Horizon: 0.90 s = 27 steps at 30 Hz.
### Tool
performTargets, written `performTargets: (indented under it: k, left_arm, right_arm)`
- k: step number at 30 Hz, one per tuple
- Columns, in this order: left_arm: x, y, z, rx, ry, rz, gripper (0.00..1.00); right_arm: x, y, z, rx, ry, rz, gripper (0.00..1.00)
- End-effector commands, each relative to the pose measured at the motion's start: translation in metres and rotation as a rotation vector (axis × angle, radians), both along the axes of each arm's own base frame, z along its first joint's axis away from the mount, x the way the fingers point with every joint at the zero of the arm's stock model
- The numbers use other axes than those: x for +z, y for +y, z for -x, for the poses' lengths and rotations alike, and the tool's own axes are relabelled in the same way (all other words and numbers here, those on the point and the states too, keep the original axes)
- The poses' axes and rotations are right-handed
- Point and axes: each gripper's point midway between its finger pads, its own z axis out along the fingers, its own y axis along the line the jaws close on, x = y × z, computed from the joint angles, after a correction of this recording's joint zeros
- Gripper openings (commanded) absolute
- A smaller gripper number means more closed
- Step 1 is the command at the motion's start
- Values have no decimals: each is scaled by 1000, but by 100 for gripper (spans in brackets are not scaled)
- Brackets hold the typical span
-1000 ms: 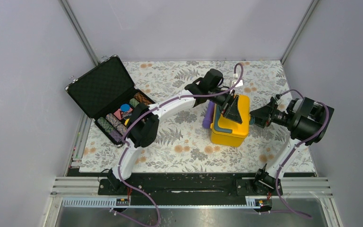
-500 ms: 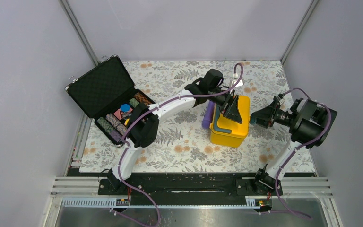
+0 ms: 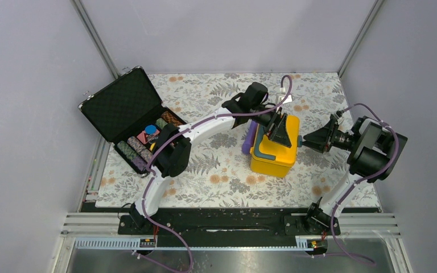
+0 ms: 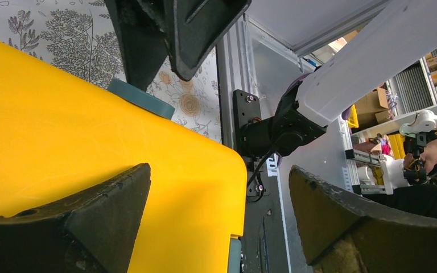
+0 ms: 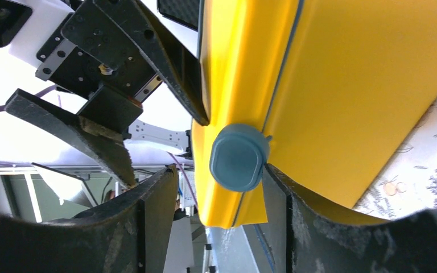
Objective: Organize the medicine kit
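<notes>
Floral-clothed bench (image 3: 205, 165), right half: yellow medicine kit (image 3: 270, 160), lid down. Left end effector (image 3: 277, 132) spread wide over its top, seemingly to steady it; right end effector (image 5: 216, 187) parted around its teal latch (image 5: 236, 156), not clamped.

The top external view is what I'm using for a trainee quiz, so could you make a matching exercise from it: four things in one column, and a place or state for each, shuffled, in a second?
Things:
1. yellow box
2. black case
3. purple item
4. right gripper

Places or states:
A. lying open at the table's far left, its compartments filled
B. open, at the teal latch on the box's right side
C. middle of the floral table, under the left gripper
D. tucked against the box's left side

Pairs: 1-C, 2-A, 3-D, 4-B
</notes>
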Motion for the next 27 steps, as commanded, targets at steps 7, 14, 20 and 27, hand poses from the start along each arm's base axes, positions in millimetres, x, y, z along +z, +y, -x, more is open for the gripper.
performTargets:
  k: [7, 14, 20, 27]
  left_arm:
    - [-79, 12, -10, 103, 83, -231, 93]
    - [-79, 12, -10, 102, 83, -229, 93]
    - [-80, 13, -10, 104, 83, -232, 93]
    - [-80, 14, -10, 107, 78, -236, 93]
  right_arm:
    - [26, 10, 8, 6, 170, -116, 56]
    - [20, 14, 2, 45, 172, -110, 52]
    - [20, 27, -2, 89, 171, -111, 52]
    - [12, 25, -4, 103, 195, -114, 41]
